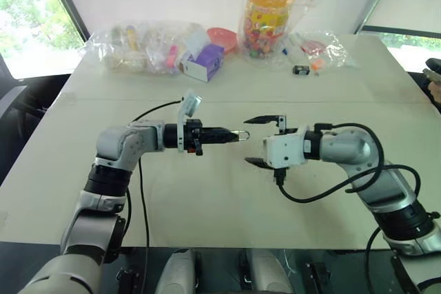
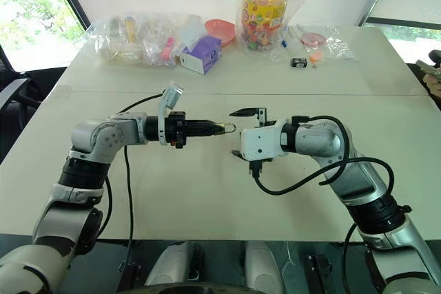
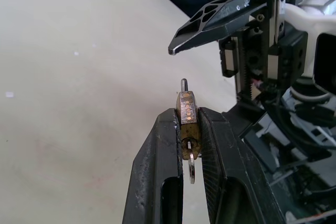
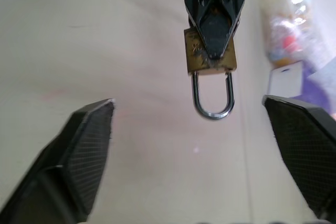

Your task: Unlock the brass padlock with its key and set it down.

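The left hand point(image 1: 233, 135) is clamped on the small yellow-brass padlock with its thin silvery shackle point(image 4: 211, 80), holding it in the air above the middle of the pale counter point(image 1: 207, 197), shackle pointing right toward the right hand point(image 1: 262, 140). That hand faces it with its fingers spread wide and empty. A small silvery key point(image 3: 191, 170) sits in the keyhole on the body's other end. The shackle looks seated, so the padlock is probably locked. The grip is narrow, so a pull or twist could lever the padlock loose, or the key could drop out.
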{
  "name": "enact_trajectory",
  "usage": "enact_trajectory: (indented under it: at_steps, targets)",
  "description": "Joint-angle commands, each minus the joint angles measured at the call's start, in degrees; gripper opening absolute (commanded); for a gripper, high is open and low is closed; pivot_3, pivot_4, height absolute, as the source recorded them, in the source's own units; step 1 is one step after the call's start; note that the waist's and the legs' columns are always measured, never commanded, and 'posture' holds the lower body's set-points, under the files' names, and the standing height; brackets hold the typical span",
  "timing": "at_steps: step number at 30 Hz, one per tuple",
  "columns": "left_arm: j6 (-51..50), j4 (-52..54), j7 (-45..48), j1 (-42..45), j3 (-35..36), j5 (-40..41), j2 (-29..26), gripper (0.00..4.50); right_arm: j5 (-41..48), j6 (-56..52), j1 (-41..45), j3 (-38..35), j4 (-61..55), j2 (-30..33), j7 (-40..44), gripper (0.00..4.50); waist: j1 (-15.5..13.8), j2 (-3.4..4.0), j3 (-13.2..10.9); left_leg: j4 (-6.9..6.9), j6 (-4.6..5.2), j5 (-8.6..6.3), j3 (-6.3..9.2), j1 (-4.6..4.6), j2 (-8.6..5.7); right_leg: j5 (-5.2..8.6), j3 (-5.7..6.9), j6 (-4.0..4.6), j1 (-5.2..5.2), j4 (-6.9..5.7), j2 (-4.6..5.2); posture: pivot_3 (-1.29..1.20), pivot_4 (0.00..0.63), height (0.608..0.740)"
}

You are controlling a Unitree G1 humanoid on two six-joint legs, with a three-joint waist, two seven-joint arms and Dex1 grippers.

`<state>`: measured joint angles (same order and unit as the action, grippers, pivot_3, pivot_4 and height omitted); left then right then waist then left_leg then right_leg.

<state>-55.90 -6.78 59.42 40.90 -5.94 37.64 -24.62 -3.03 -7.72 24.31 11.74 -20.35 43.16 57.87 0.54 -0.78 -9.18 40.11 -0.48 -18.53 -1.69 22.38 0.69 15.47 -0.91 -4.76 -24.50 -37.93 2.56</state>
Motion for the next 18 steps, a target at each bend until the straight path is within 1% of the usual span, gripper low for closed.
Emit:
enact_trajectory:
  at_steps: [1, 2, 7, 8, 9, 13, 18]
  targets:
    - [3.6, -0.53, 2.52, 2.03, -0.76, -1.72, -0.8, 0.0, 7.57, -8.11, -0.22, -5.19, -4.64, 0.11, 0.88, 3.87, 0.02, 0.0, 0.0, 0.0, 0.0, 0.0, 0.0, 0.0, 0.0, 0.0, 0.0, 0.0, 0.0, 0.0, 0.0, 0.0, 0.15, 0.735]
    - [4.05, -0.91, 2.95, 2.25, -0.87, -2.03, -0.84, 0.0, 9.16, -9.92, -0.34, -5.92, -5.02, -0.32, 0.66, 3.49, 0.02, 0.0, 0.0, 0.0, 0.0, 0.0, 0.01, 0.0, 0.02, 0.0, 0.0, 0.0, 0.0, 0.0, 0.0, 0.0, 0.15, 0.735]
    - [6.08, -2.31, 4.85, 3.25, -1.61, -3.24, -0.66, 0.0, 14.41, -18.7, 1.1, -6.61, -6.87, -3.33, -2.22, 0.9, 0.11, 0.0, 0.0, -0.01, 0.0, 0.0, 0.01, -0.01, 0.03, 0.0, 0.0, 0.0, 0.0, 0.0, -0.01, 0.0, 0.15, 0.735]
    - [6.37, -2.43, 5.21, 3.32, -1.74, -3.4, -0.68, 0.0, 15.0, -19.97, 1.5, -6.5, -7.15, -3.89, -2.76, 0.31, 0.12, 0.0, 0.0, -0.01, 0.0, 0.0, 0.01, -0.01, 0.03, 0.0, 0.0, 0.0, 0.0, 0.0, -0.01, 0.0, 0.15, 0.735]
    - [6.7, -2.64, 5.53, 3.42, -1.86, -3.63, -0.58, 0.0, 15.53, -21.15, 1.82, -6.46, -7.24, -4.34, -3.26, 0.04, 0.13, 0.0, 0.0, -0.01, 0.0, 0.0, 0.01, -0.01, 0.04, 0.0, 0.0, 0.0, 0.0, -0.01, -0.02, 0.0, 0.15, 0.735]
    - [7.43, -3.07, 6.57, 3.79, -2.01, -3.8, -0.21, 0.0, 16.2, -23.01, 1.83, -5.36, -7.54, -5.57, -5.05, 0.04, 0.04, 0.0, 0.0, -0.01, 0.01, -0.01, 0.01, -0.01, 0.03, 0.0, 0.01, 0.0, 0.0, 0.0, -0.02, 0.0, 0.15, 0.735]
    - [6.59, -2.08, 8.04, 3.81, -1.17, -2.47, -0.14, 0.0, 15.37, -22.33, 1.99, -4.15, -5.84, -6.46, -6.6, 0.04, 0.06, 0.0, 0.0, -0.01, 0.01, -0.01, 0.01, 0.0, 0.0, 0.0, 0.01, 0.0, 0.0, 0.0, -0.03, 0.0, 0.15, 0.735]
